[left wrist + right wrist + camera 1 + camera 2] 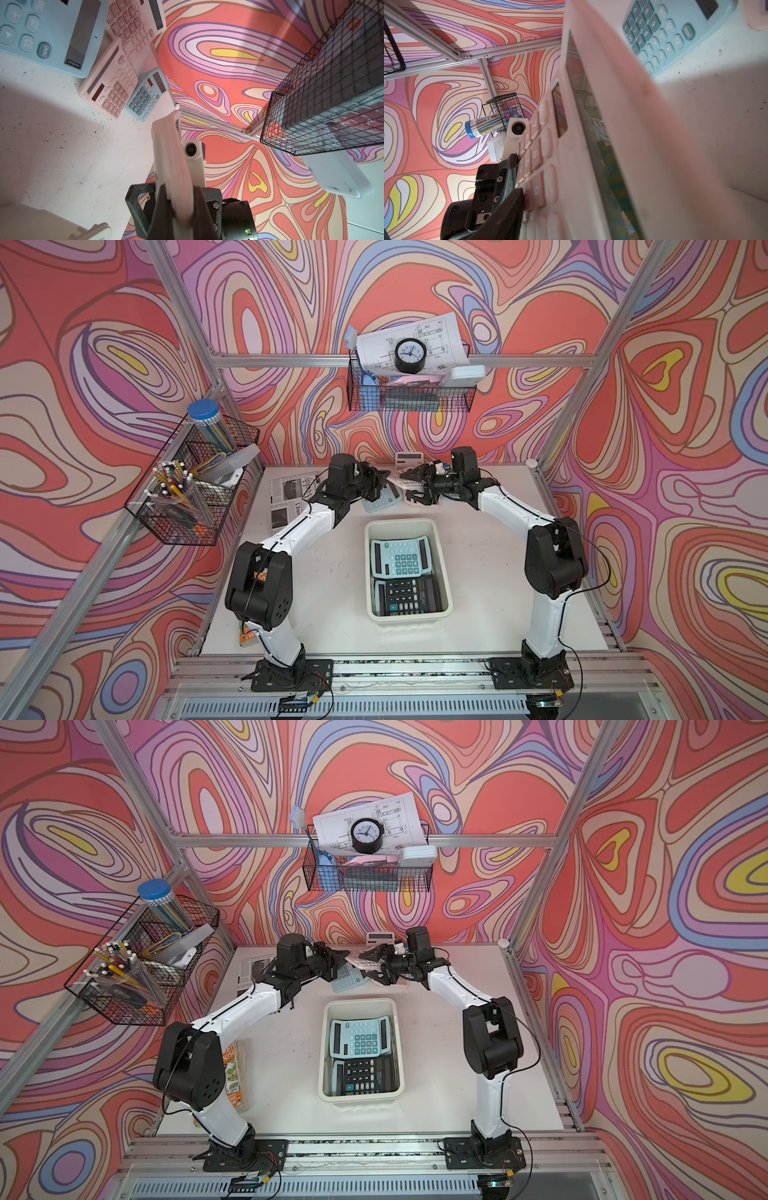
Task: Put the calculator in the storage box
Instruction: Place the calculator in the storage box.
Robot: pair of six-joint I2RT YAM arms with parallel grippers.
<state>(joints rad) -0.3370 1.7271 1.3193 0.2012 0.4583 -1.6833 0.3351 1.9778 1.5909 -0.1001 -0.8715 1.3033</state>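
— Two arms: how do they stand?
— Both bases are bolted to the near rail (415, 664). The left arm (291, 526) and right arm (511, 506) each rise to a black elbow. From there they bend forward and inward over the table (332, 572), so the wrists nearly meet beyond the box (401, 526).
— And the box?
— Mid-table, between the forearms, its long side running away from the rail. A black calculator (409, 595) lies in the near half and the boxed blue calculator (399, 558) in the far half, both face up.
— The pincers?
— The left pincer (384, 479) has its fingers together, close to a big blue calculator (384, 502) lying just past the box. The right pincer (405, 487) faces it, jaws apart around the pink calculator (577, 176). In the right wrist view one black finger (511, 172) touches the pink keys. The other finger is hidden behind the body, so I cannot tell whether the grip has closed.
— So where is the pink one?
— At the far side of the table, outside the box, beside the big blue one. It looks tilted rather than flat.
— What else is on the table?
— A small blue calculator (147, 95) lies toward the far right corner and a newspaper (286, 497) at far left. The top is white, speckled with dark flecks.
— The room?
— An aluminium frame (291, 360) stands against swirling red, lilac and yellow walls. A wire basket (178, 522) of pens hangs on the left. A back basket (415, 404) carries a clock (410, 356) and a drawing (432, 333).
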